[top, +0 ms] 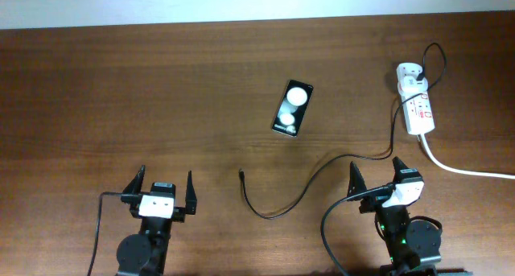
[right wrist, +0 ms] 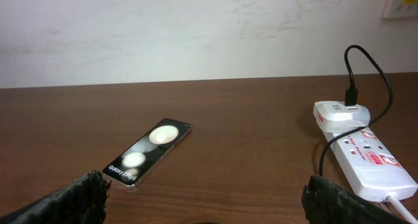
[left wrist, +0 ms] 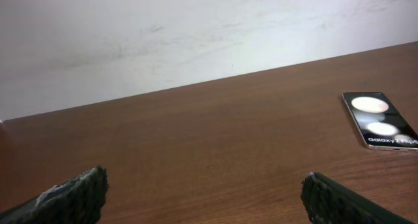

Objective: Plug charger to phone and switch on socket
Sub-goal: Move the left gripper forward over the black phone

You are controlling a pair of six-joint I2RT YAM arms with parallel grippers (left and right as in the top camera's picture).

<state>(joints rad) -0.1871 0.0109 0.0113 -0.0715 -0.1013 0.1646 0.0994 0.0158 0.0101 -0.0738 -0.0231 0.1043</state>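
The black phone [top: 292, 108] lies flat mid-table, two white spots on its face; it also shows in the left wrist view [left wrist: 381, 119] and the right wrist view [right wrist: 148, 151]. The white socket strip [top: 417, 105] [right wrist: 362, 152] lies at the back right with a white adapter plugged in. The thin black charger cable [top: 310, 186] runs from the adapter across the table to its plug tip [top: 242, 175], lying free. My left gripper [top: 166, 191] [left wrist: 206, 194] is open and empty at the front left. My right gripper [top: 376, 176] [right wrist: 206, 198] is open and empty at the front right.
The socket's thick white cord [top: 467, 170] trails off to the right edge. A white wall [left wrist: 196, 34] rises behind the table's far edge. The brown wooden table [top: 121, 91] is bare on the left half.
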